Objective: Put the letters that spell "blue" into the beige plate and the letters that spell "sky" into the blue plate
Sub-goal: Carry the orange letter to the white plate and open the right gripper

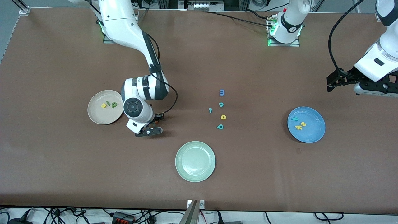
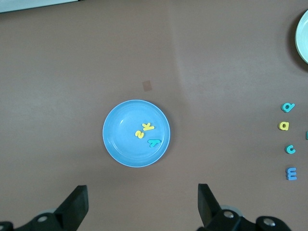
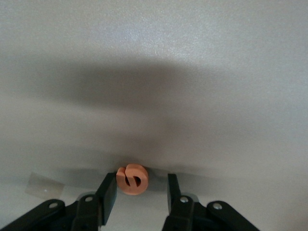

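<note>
Right pincer (image 3: pixel 137 192) low at the table, straddling orange e (image 3: pixel 131 179)

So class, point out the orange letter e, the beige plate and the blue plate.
orange letter e (image 3: pixel 131 179): right wrist view, middle of the letter's face.
beige plate (image 1: pixel 96 116): front view, bare floor near the rim.
blue plate (image 2: pixel 120 139): left wrist view, bare floor.

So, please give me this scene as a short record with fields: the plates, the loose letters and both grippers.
beige plate: holds three letters, yellow, dark green, green
blue plate: holds yellow s, yellow k, teal y
pale green plate: no letters
loose letters: five, mid-table
orange e: on table, between right gripper's fingers
right gripper: low, jaws around the e, gap remaining
left gripper: open, waiting above blue plate
</note>
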`<state>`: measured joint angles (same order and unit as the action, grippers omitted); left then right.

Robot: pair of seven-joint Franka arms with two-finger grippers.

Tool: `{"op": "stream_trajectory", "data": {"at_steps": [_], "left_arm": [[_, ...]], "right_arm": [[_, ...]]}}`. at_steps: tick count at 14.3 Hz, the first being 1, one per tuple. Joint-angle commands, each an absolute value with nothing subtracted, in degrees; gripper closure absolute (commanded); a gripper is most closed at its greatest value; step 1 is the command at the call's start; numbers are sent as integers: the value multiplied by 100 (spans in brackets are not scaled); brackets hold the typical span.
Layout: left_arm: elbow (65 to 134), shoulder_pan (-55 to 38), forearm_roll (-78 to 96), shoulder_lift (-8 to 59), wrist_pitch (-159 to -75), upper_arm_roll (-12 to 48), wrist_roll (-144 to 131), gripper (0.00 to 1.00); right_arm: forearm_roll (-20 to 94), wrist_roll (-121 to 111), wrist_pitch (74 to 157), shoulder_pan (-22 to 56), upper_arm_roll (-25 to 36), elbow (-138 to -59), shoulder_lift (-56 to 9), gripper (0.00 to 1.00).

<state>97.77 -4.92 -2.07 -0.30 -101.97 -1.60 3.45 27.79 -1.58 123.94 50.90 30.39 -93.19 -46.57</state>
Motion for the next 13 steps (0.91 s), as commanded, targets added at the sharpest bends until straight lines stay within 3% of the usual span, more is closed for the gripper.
{"op": "stream_trajectory", "data": {"at_steps": [1,4,7,13], "left_arm": [[9642,-519,-264,35,-10160,-176,431,0],[9615,-527,-264,70,-10160,-176,431,0],[9598,-527,-264,79,-10160,-176,431,0],[9598,-527,-264,79,-10151,-176,431,0]], "right_arm": [[2874,-211,12480,5089,2997,-9431,-4553,53],[2874,-211,12463,5080,2997,-9431,-4553,72],[2874,-211,12419,5071,2997,-9404,-4535,85],[2865,-255,12183,4905,3146,-9430,-4246,86]]}}
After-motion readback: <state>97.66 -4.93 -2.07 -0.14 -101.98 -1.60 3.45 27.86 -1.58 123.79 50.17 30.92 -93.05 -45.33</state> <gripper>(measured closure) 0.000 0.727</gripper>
